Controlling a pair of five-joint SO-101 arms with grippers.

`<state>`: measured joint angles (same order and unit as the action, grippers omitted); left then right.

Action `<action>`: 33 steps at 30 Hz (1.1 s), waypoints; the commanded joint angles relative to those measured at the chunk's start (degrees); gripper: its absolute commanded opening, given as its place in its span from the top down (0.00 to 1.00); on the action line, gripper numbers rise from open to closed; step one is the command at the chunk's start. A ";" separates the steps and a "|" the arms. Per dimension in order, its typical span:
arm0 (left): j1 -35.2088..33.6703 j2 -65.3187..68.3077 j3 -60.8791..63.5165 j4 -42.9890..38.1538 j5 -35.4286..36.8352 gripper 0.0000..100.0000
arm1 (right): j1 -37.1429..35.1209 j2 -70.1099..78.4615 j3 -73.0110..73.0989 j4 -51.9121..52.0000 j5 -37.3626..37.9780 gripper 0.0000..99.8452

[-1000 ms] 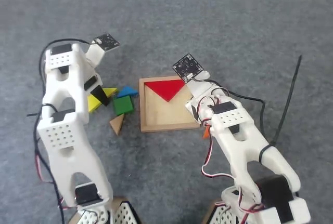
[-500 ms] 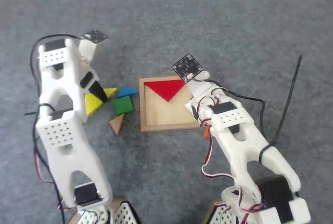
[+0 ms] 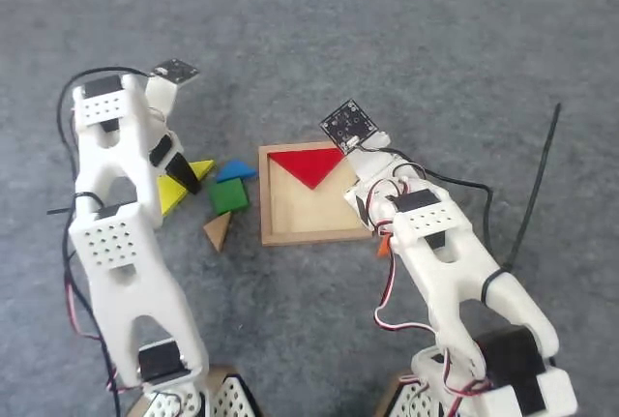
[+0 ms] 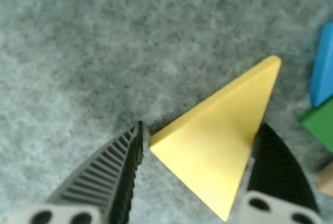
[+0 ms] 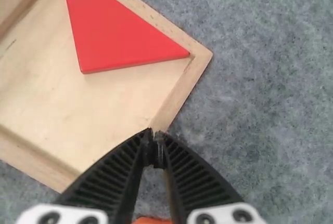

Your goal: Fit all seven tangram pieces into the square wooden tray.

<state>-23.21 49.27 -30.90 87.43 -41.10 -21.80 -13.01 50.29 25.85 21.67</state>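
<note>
I see the left end effector [image 4: 200, 130] released astride the yellow triangle [image 4: 208, 156], the right end effector [image 5: 154, 147] clenched empty beside the tray [image 5: 182, 86].

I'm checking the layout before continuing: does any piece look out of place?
Yes: an orange piece lies by the tray's right side, mostly hidden under the right arm, apart from the other loose pieces grouped on the tray's left.
</note>
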 commanded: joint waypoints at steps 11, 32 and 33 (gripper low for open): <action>0.70 -0.18 -1.98 6.07 -5.63 0.77 | 0.75 -3.12 -0.44 -1.01 1.05 0.99; 0.97 -0.88 -1.89 9.76 -0.97 0.88 | 0.75 -3.21 -0.44 -1.10 1.05 0.99; 0.97 -0.88 -1.89 9.85 -0.09 0.88 | 0.75 -3.21 -0.44 -1.10 1.05 0.99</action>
<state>-22.77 48.04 -33.01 97.10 -43.21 -21.80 -13.01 50.29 25.85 21.67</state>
